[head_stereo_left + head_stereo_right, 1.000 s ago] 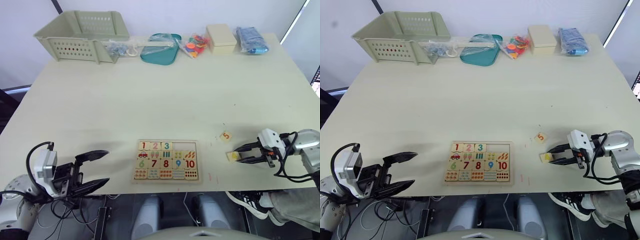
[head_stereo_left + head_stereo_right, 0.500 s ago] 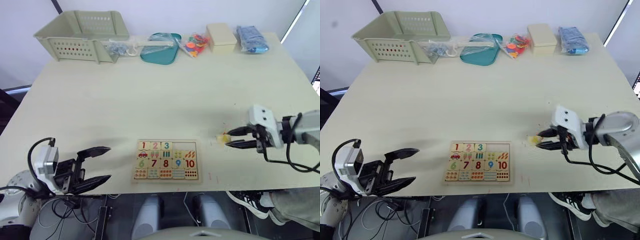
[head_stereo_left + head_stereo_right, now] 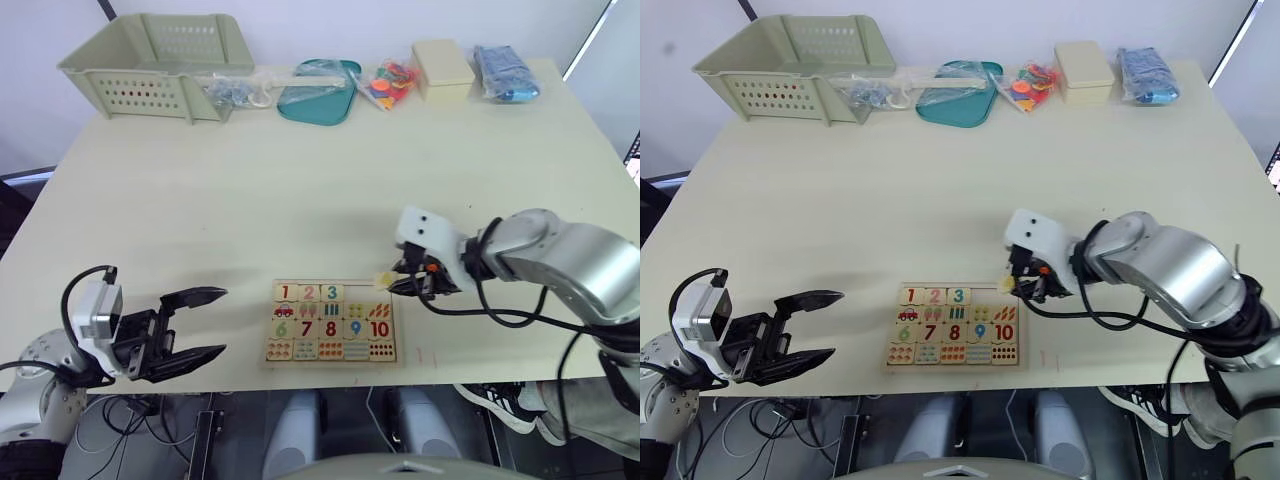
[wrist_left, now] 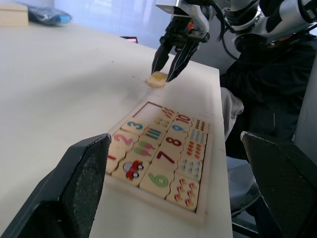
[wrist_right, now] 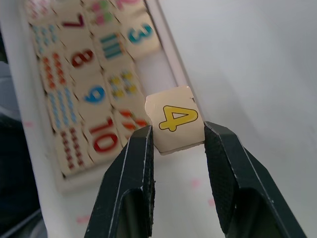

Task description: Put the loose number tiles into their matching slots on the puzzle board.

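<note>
Square wooden tile (image 5: pixel 175 119) in right pincer (image 5: pixel 177 144)

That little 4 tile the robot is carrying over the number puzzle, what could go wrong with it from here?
The right hand pinches the 4 tile only by its side edges, so it might slip or twist loose. The two empty slots lie side by side next to the 3 tile; setting it in the far one would be wrong. The tile looks tilted in the grip, so it could catch on the puzzle board rim rather than drop flat.
</note>
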You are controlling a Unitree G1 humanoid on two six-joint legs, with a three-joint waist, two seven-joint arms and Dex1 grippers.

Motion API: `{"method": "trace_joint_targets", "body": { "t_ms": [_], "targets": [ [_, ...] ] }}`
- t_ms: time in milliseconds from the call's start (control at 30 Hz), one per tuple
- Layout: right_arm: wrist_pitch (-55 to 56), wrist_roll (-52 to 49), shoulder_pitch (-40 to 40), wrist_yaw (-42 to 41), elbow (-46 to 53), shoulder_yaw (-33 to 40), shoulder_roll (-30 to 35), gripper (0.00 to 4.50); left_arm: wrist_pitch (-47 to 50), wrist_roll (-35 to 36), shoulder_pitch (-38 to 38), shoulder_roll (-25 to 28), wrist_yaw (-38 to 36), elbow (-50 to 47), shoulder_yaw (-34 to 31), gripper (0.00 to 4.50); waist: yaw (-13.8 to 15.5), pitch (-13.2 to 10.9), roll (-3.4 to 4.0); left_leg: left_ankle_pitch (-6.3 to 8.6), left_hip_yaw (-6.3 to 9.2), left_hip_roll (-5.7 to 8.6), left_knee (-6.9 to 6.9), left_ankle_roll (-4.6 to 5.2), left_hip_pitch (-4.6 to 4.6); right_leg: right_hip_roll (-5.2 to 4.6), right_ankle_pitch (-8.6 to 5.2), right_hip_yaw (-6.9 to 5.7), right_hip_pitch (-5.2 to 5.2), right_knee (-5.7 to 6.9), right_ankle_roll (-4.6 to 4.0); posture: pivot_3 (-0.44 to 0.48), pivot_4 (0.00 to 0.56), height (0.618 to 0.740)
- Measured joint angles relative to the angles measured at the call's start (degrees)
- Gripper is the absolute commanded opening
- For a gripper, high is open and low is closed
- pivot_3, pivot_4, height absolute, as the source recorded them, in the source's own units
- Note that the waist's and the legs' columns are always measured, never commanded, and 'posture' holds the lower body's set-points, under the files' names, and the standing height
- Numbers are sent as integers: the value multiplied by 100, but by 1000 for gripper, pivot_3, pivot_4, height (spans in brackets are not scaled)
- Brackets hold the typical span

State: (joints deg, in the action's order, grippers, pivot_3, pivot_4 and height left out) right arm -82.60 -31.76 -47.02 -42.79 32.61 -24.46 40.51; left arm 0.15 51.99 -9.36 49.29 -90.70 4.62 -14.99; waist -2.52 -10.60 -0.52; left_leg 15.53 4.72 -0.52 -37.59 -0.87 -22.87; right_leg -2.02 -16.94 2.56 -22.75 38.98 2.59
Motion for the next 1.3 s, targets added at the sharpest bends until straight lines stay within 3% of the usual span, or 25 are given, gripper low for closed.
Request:
{"method": "trace_joint_targets", "body": {
  "t_ms": [767,1300],
  "targets": [
    [-173,227,37,876,-441,-521,-817,923,240,-9,171,0,0,-130,72,4500,-8,1,-1,0,2,5,0,0,0,0,0,-2,-1,3,0,0,150,740],
    [-96,249,37,978,-580,-612,-976,923,238,-7,138,62,-1,-129,101,4500,-3,1,-1,0,2,6,0,0,0,-1,0,-2,0,3,0,0,150,740]
  ]
}}
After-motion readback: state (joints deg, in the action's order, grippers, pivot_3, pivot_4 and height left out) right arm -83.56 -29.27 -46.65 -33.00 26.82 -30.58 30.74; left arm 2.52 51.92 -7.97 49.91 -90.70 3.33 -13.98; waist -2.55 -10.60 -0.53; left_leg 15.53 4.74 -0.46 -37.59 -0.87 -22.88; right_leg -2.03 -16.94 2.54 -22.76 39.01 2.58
